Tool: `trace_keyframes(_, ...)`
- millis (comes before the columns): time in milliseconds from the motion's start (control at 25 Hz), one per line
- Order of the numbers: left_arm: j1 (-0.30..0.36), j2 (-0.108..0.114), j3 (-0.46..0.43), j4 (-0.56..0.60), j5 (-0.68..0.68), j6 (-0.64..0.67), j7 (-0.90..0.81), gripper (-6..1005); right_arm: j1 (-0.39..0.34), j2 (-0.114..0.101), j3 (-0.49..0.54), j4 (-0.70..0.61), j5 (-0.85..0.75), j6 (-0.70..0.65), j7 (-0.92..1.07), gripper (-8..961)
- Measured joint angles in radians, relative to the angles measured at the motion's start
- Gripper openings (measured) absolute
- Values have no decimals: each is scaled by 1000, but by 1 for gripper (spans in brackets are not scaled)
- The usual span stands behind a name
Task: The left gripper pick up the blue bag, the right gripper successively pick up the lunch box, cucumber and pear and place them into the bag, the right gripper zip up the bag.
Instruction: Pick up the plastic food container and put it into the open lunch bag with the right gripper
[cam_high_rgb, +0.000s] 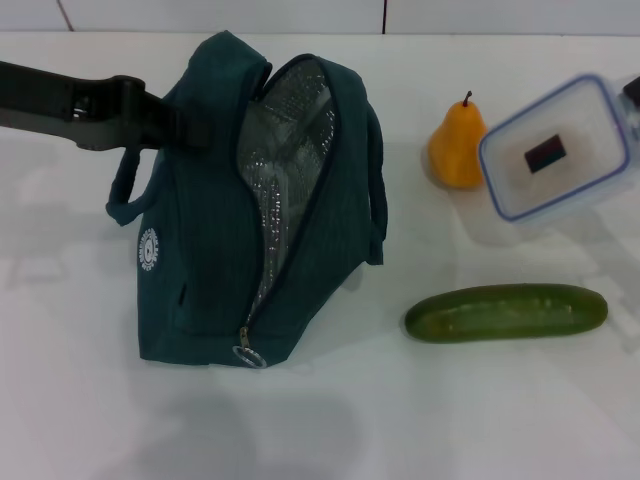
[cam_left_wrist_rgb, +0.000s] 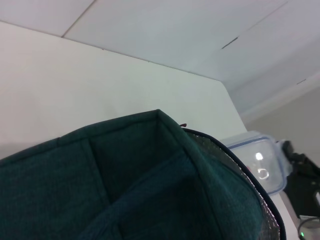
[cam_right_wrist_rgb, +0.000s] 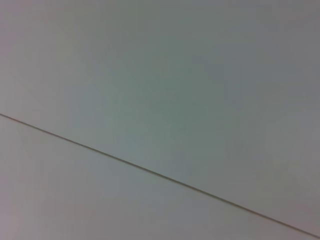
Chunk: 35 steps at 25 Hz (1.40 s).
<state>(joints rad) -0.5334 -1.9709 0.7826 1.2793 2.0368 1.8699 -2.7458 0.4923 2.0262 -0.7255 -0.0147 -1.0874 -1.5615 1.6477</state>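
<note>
The blue bag (cam_high_rgb: 215, 230) is stood unzipped, foil lining exposed. To its right, the lunch box (cam_high_rgb: 555, 148) is seen tilted, raised beside the pear (cam_high_rgb: 457, 147); the cucumber (cam_high_rgb: 506, 312) is laid flat nearer.

Matt cloth bag (cam_high_rgb: 210, 230), foil lining (cam_high_rgb: 285, 170)

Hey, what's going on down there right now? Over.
Left claw on blue bag, bag unzipped. Lunch box lifted and tilted at right; right claw barely in view. Pear, cucumber waiting on table. Path clear.
</note>
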Motion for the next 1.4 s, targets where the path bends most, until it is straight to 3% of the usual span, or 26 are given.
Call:
trace_keyframes(360, -3, -1, 0, 0, -3, 0, 0, 45, 41, 0, 0, -52, 107, -153, 90, 93)
trace_keyframes(800, -28, -5, 11, -20, -21, 0, -1, 45, 299, 2, -8, -26, 144, -241, 134, 93)
trace_keyframes(1080, -52, -7, 17, -51, -22, -2, 5, 44, 409, 2, -79, 40, 131, -215, 123, 93)
trace_keyframes(1400, -53, -8, 16, -54, -25, -3, 12, 44, 407, 2, -170, 51, 49, -102, 111, 93)
